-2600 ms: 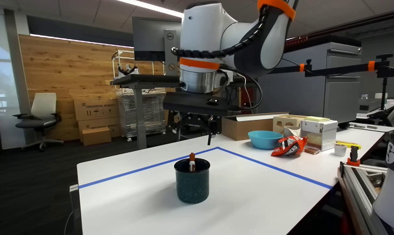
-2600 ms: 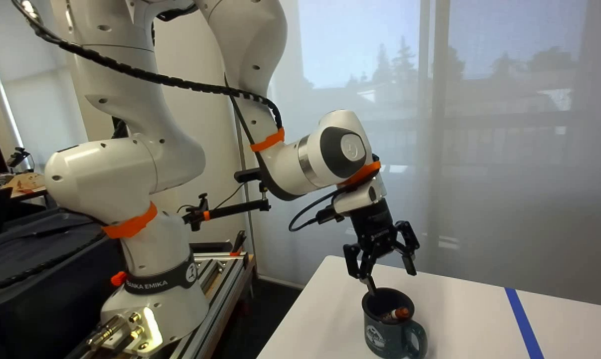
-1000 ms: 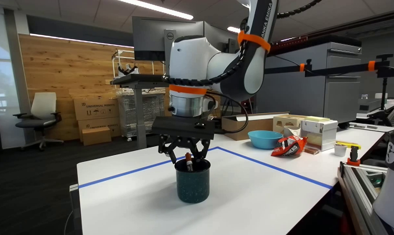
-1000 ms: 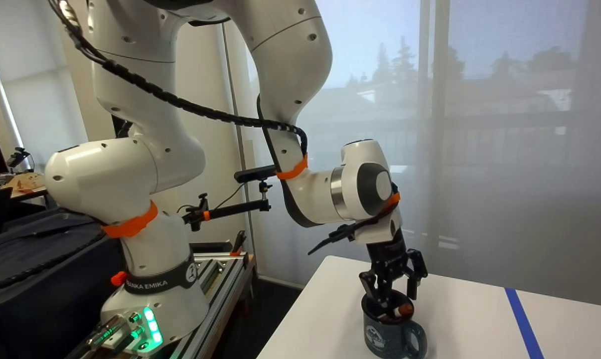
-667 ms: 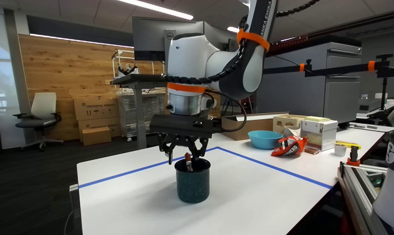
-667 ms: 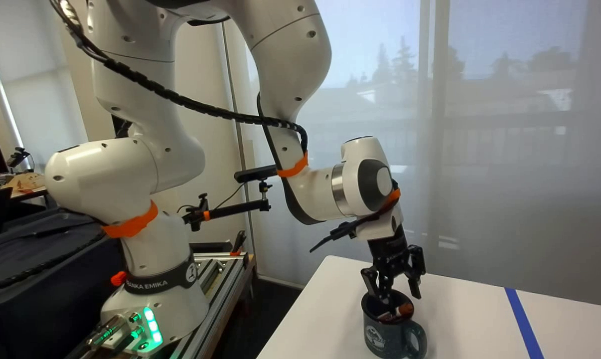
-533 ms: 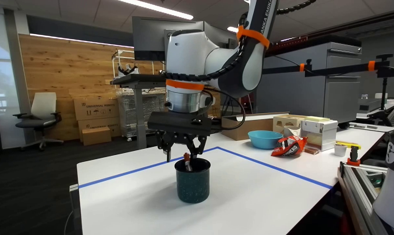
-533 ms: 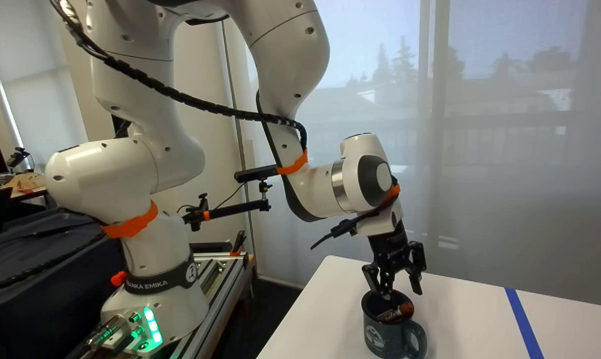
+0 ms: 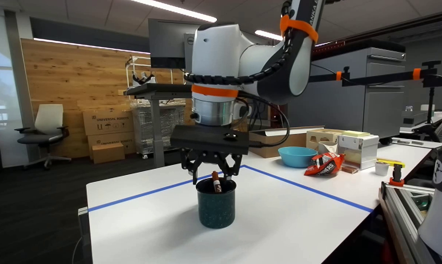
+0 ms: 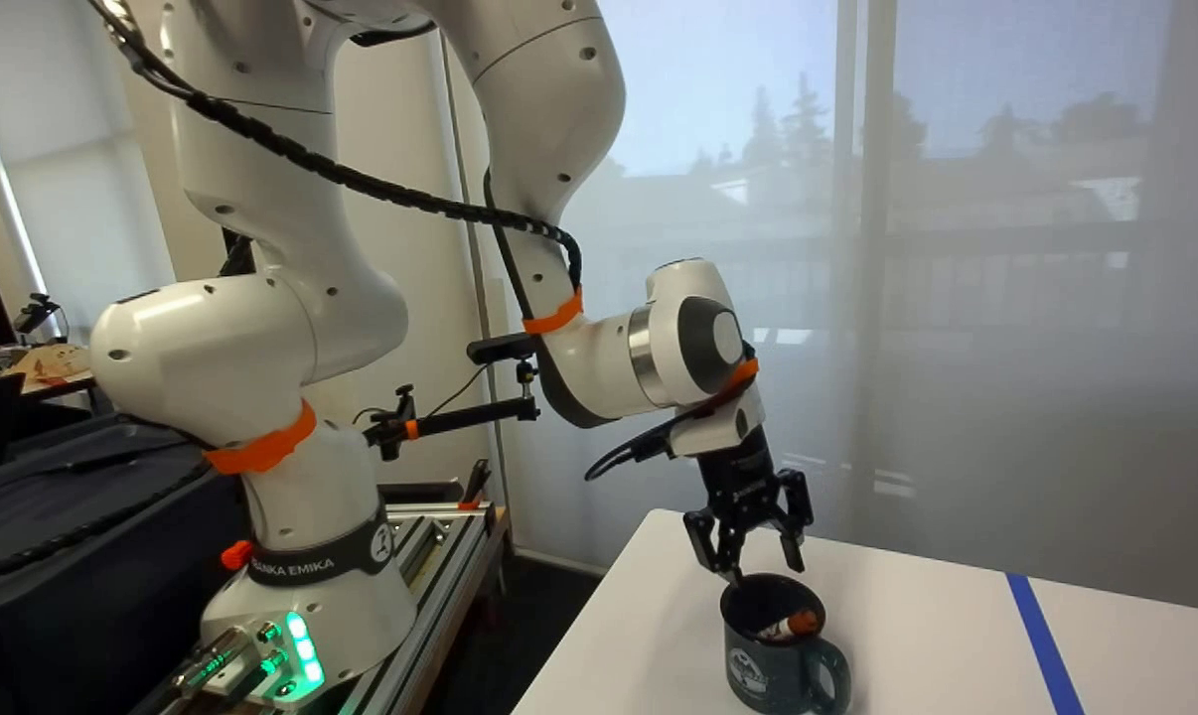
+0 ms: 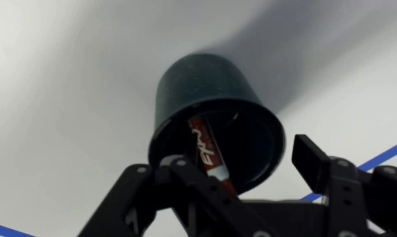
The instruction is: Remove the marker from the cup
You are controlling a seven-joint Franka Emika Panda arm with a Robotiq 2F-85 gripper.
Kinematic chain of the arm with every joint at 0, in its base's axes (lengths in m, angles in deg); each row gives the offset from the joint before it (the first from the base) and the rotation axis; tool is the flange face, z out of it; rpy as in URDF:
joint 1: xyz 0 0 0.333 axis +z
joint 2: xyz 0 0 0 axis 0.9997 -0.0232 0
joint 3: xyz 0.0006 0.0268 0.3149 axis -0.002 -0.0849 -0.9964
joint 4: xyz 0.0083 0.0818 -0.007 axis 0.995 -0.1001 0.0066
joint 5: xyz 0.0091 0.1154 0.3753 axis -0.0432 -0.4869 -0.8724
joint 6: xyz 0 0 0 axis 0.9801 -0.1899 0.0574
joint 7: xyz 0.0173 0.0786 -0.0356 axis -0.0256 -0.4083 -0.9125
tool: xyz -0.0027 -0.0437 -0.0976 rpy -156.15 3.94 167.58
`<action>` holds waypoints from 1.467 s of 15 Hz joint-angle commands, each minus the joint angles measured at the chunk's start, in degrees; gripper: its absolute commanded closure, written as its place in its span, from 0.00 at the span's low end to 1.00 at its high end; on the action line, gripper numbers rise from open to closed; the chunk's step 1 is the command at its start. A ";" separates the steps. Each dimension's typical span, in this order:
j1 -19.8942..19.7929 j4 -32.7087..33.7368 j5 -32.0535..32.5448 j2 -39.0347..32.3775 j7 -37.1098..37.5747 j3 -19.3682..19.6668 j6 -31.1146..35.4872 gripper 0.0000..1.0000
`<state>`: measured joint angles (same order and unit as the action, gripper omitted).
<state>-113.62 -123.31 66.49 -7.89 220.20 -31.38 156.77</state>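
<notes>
The dark teal cup point(image 9: 216, 211) stands upright on the white table, in both exterior views point(image 10: 770, 680); its handle and a pale print show in an exterior view. The red-brown marker point(image 9: 216, 182) with a white band leans in the cup, its capped end above the rim. It also shows in the wrist view point(image 11: 207, 148), lettering visible, its lower end inside the cup point(image 11: 201, 80). My gripper point(image 9: 212, 179) is open, just above the cup, fingers on either side of the marker in that view. In the wrist view point(image 11: 246, 144) one finger overlaps the marker's side; contact cannot be told.
A light blue bowl point(image 9: 297, 157), a red snack bag point(image 9: 325, 164), a cardboard box point(image 9: 277, 141) and a white box point(image 9: 358, 150) stand at the back right of the table. Blue tape point(image 9: 298, 185) marks the table top.
My gripper came down to the cup, then moved sideways, to the right in an exterior view, over the last half second. The marker's top swung left, then back right. The cup stays put.
</notes>
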 commanded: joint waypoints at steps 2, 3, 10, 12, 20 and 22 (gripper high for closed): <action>-0.15 -6.15 -2.13 4.70 0.39 -0.49 -2.59 0.17; -0.24 -6.68 -1.93 5.16 0.31 -0.33 -3.12 0.16; -0.53 -7.96 -2.45 7.66 -1.20 -0.31 -5.81 0.14; -0.45 -7.81 -2.31 8.46 -1.65 -0.35 -5.96 0.10; -0.57 -5.43 0.47 8.01 -2.61 0.35 -5.39 0.21; -0.66 -5.13 0.99 7.77 -2.87 0.65 -5.12 0.31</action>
<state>-114.14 -128.76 66.27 -0.57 217.65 -30.96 151.74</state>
